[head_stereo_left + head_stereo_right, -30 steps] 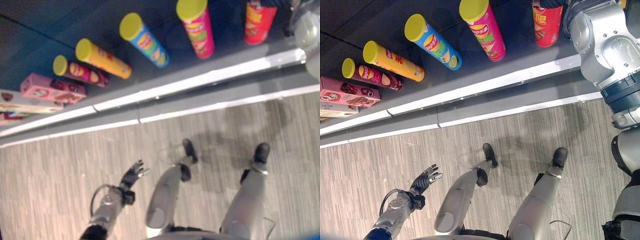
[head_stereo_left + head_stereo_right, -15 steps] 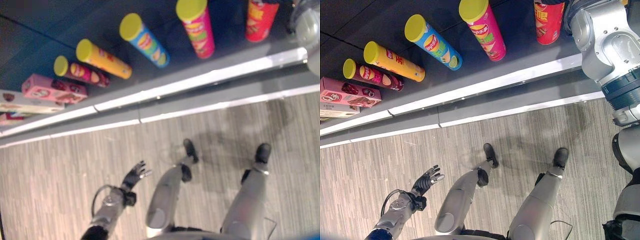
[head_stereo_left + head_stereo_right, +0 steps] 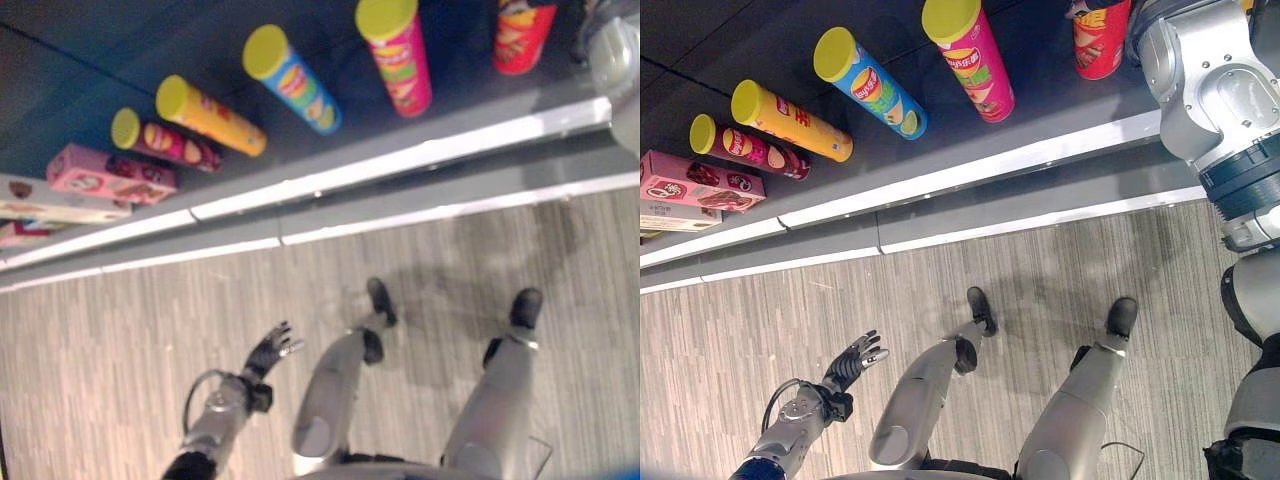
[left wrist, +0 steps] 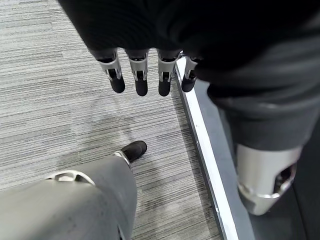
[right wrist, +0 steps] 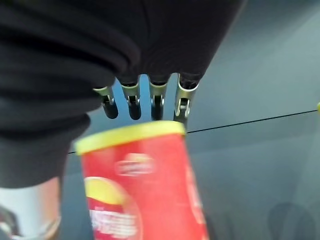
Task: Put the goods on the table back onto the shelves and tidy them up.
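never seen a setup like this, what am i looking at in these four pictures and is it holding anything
This is a two-legged humanoid robot in front of a shop shelf. Two pictures come from a stereo camera in its head, looking down; the other two come from cameras on its wrists, looking along each hand.

On the dark shelf stand crisp tubes with yellow lids: a maroon tube, a yellow tube, a blue tube and a pink tube. Beside them, further left, lie pink boxes.

The left hand hangs low over the striped floor, fingers relaxed, holding nothing. The right hand is up at the shelf, right by a red tube; its fingers are opening, not gripping that tube.
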Motion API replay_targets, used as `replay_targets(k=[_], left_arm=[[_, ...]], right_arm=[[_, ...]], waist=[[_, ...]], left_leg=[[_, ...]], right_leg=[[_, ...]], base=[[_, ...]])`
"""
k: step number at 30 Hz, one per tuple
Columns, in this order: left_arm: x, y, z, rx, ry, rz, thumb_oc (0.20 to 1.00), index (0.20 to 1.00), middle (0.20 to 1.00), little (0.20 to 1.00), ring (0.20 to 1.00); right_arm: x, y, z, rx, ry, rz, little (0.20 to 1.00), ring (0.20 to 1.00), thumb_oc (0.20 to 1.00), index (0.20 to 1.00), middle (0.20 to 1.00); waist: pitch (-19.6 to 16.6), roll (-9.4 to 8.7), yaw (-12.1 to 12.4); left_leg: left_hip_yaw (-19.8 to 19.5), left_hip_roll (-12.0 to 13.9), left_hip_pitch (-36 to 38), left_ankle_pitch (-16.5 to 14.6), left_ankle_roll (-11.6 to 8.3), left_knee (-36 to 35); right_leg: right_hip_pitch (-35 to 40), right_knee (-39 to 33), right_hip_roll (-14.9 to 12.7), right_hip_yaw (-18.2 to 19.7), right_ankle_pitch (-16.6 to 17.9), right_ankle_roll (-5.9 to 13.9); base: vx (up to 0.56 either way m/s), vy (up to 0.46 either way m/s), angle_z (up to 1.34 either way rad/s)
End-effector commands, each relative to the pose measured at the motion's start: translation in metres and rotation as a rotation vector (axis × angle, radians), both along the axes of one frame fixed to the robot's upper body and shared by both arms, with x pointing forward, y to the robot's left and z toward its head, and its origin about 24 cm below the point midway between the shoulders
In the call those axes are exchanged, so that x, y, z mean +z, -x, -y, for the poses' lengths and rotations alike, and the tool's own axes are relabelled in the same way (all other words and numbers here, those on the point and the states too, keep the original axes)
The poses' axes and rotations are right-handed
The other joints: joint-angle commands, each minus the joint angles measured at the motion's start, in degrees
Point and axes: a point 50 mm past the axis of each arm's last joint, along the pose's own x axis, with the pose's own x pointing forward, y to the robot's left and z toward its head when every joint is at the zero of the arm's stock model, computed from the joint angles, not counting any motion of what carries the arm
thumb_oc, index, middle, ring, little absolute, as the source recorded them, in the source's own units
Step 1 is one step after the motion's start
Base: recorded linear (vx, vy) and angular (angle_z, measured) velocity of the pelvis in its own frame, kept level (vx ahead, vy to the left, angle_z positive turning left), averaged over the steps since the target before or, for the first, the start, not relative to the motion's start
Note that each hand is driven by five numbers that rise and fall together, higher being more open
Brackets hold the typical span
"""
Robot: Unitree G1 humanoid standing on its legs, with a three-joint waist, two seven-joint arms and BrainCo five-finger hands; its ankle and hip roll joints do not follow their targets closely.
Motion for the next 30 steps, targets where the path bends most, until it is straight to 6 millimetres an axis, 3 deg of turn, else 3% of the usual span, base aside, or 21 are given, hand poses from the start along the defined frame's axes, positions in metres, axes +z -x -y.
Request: replay_targets(k=[1,9,14,20,25,30], left_arm=[[0.003,0.002,0.004,-0.016,0.009,0.019,1.000,1.000,1.000,1.000,1.000],[0.000,0.003,0.006,-0.018,0.003,0.009,1.000,1.000,1.000,1.000,1.000],[-0.004,0.003,0.008,0.002,0.011,-0.007,1.000,1.000,1.000,1.000,1.000],[-0.016,0.013,0.012,0.010,0.014,-0.050,1.000,1.000,1.000,1.000,1.000],[-0.024,0.025,0.009,0.020,0.004,-0.091,1.000,1.000,1.000,1.000,1.000],[-0.036,0.043,-0.007,0.066,-0.034,-0.156,1.000,1.000,1.000,1.000,1.000]], right_arm=[[0.045,0.024,-0.010,0.026,0.025,0.196,1.000,1.000,1.000,1.000,1.000],[0.033,0.027,-0.011,0.097,-0.009,0.224,1.000,1.000,1.000,1.000,1.000],[0.013,0.038,-0.010,0.238,-0.102,0.278,1.000,1.000,1.000,1.000,1.000],[-0.035,0.051,-0.001,0.371,-0.196,0.292,1.000,1.000,1.000,1.000,1.000],[-0.065,0.060,0.005,0.409,-0.226,0.259,1.000,1.000,1.000,1.000,1.000],[-0.116,0.074,0.017,0.484,-0.402,0.106,1.000,1.000,1.000,1.000,1.000]], waist=[[0.4,2.80,0.9],[0.4,1.91,0.1],[0.0,0.30,-0.9],[-2.0,-3.34,-2.1],[-3.4,-5.21,-2.7],[-6.0,-8.50,-4.3]], left_leg=[[-2.8,8.6,0.7,-2.7,-9.29,6.5],[-2.6,8.6,3.2,-2.9,-9.43,5.9],[-2.9,8.4,6.3,-2.6,-9.79,3.6],[-3.2,9.0,11.8,-0.9,-10.62,-1.4],[-2.9,9.6,15.2,0.0,-11.07,-4.1],[-1.6,10.9,19.9,0.7,-11.42,-7.3]], right_leg=[[-1.8,1.0,0.6,1.5,4.8,-3.03],[1.3,-0.2,1.1,1.0,5.1,-2.89],[5.2,-3.2,2.0,-0.2,6.2,-2.34],[11.5,-8.7,4.0,-2.0,7.8,-1.76],[14.9,-11.6,5.0,-2.7,8.3,-1.51],[18.9,-15.2,6.5,-3.1,9.0,-1.13]], base=[[-0.01,0.010,0.04],[0.00,0.007,0.02],[0.00,0.000,0.00],[0.03,-0.034,0.00],[0.04,-0.034,-0.07],[0.07,-0.033,-0.05]])
